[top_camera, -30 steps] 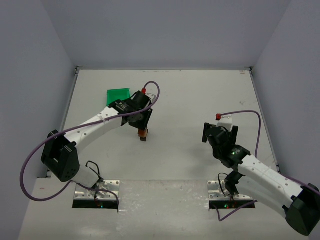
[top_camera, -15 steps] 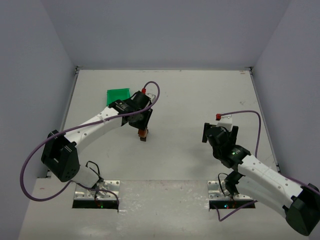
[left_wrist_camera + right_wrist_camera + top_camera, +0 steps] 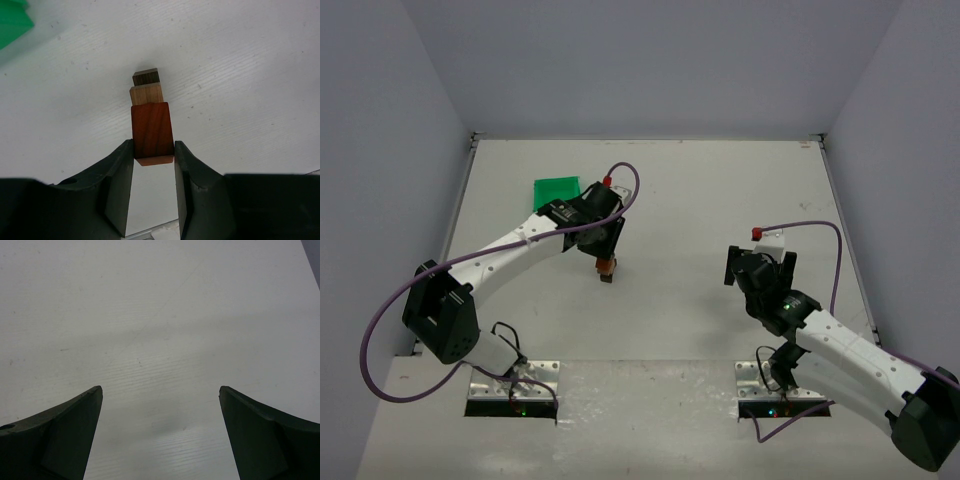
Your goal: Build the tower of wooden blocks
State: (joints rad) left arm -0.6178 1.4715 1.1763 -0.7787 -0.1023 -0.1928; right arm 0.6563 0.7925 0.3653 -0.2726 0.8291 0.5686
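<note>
So the tower [image 3: 606, 270] sits on the desk [image 3: 720, 190], a bit left of the middle, and it looks like three little pieces stacked up. From the left wrist cam, the red block [image 3: 152, 131] is nearest the lens, the tan block [image 3: 146, 93] is right behind it and touching it, and the dark block [image 3: 145, 77] is the farthest one, touching the tan. In the overhead shot the reddish bit is on top and the dark bit is at the foot.

The left claw [image 3: 153, 150] is right on the tower, clenched on the red block, with one finger pressed against each side face. I can't tell whether the red block's weight is fully on the tan one.

The green bin [image 3: 557, 190] is behind and to the left of the tower, near but not touching. Only a corner of it shows in the left wrist cam.

The right claw [image 3: 160, 390] is well off to the right of the tower, a little nearer the bases. Its fingers are spread wide with nothing between them, just bare desk below.
</note>
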